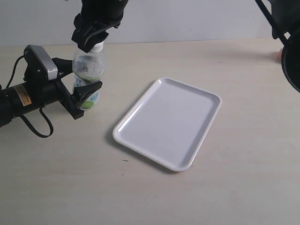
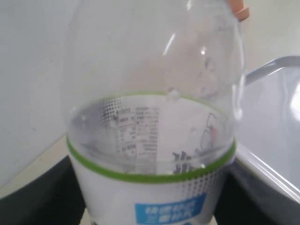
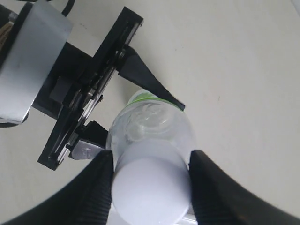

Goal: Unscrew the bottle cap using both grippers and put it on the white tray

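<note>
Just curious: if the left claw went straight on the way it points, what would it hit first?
The bottle: it already stands between the left gripper's fingers, so it would be pushed first. The white tray seems to lie off to one side of that line.

Beige tabletop (image 1: 234,187) — white tray (image 1: 168,124) flat on it, near middle.

Around the bottle (image 1: 88,77) you have no side access: the left gripper (image 1: 77,78) clamps the label from the left, and the right gripper (image 1: 96,41) pinches the bottle cap (image 3: 151,190) from above. The white tray (image 1: 140,140) to the right has only a low rim, passable overhead. The table (image 1: 225,192) in front of the tray is free. Dark gear (image 1: 291,65) crowds the far right edge.
</note>
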Controlling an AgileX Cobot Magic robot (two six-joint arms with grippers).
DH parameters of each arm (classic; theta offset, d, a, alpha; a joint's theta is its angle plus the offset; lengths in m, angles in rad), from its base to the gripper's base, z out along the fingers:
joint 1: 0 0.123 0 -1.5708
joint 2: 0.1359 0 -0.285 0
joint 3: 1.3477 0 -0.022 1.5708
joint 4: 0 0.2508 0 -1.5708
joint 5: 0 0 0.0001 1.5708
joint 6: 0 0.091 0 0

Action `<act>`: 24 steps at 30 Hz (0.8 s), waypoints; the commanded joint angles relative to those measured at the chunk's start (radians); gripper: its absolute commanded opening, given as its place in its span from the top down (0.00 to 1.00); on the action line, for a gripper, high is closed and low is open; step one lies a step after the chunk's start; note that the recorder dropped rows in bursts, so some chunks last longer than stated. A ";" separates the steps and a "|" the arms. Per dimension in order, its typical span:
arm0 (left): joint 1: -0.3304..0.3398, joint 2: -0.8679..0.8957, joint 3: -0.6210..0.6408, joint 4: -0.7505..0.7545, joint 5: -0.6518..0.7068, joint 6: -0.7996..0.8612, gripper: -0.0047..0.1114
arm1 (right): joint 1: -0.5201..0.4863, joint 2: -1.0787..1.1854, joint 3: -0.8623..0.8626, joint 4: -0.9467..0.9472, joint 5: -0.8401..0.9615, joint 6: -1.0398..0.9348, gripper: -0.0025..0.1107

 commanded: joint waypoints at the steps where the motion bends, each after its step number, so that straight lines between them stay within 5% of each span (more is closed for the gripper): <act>1: -0.002 -0.007 -0.002 -0.008 0.006 -0.019 0.52 | 0.001 -0.010 -0.010 0.000 0.004 -0.105 0.98; 24: -0.002 -0.007 -0.002 -0.008 0.006 -0.019 0.52 | 0.001 -0.010 -0.010 0.000 0.006 -0.343 0.98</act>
